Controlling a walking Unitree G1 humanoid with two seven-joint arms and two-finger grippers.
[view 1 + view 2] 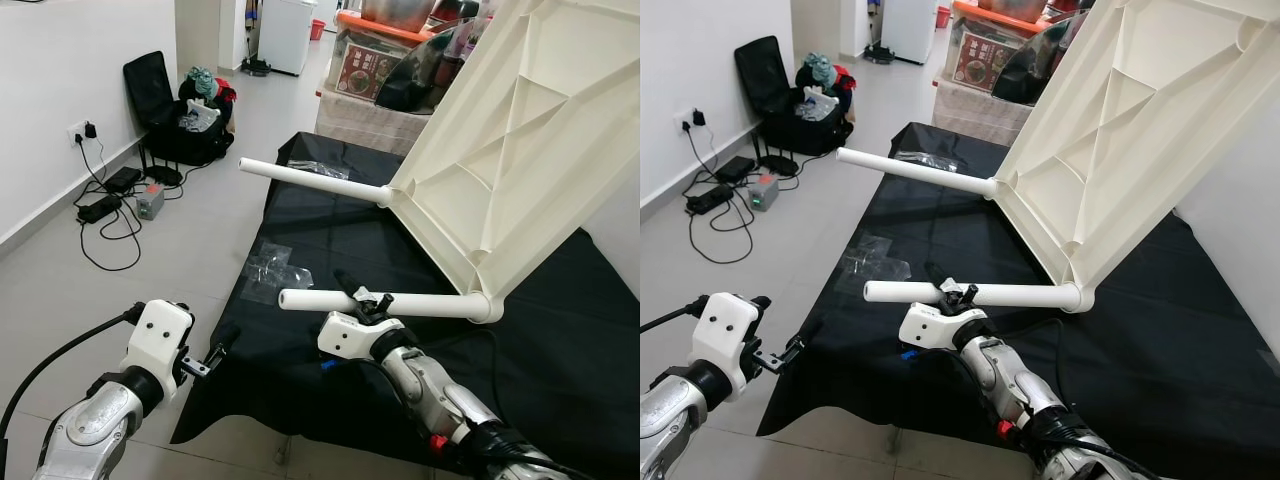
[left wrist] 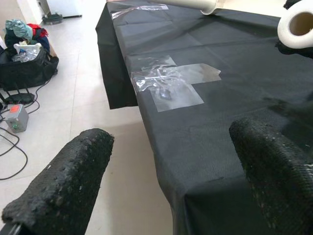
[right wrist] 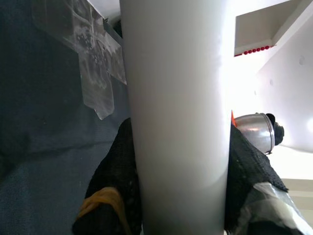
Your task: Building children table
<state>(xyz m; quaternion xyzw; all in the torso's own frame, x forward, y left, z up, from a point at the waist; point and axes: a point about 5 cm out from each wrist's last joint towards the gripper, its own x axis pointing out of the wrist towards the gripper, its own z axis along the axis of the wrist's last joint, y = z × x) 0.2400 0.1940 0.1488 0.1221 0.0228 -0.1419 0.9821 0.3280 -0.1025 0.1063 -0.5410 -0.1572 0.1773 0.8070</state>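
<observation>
Our right gripper (image 1: 360,296) is closed around the near table leg (image 1: 385,303), gripping it partway along, nearer its free end than the corner where it plugs into the white tabletop (image 1: 520,140), which stands tilted on edge over the black cloth (image 1: 330,240). A second leg (image 1: 315,180) sticks out from the tabletop's far corner, well apart from that gripper. Our left gripper (image 1: 222,345) hangs open and empty at the cloth's near edge, below the gripped leg's free end, with clear plastic bags (image 2: 168,85) lying on the cloth beyond its fingers (image 2: 68,183).

Open black suitcase, tangled cables (image 1: 105,215) by the wall, stacked boxes (image 1: 370,75) beyond.
</observation>
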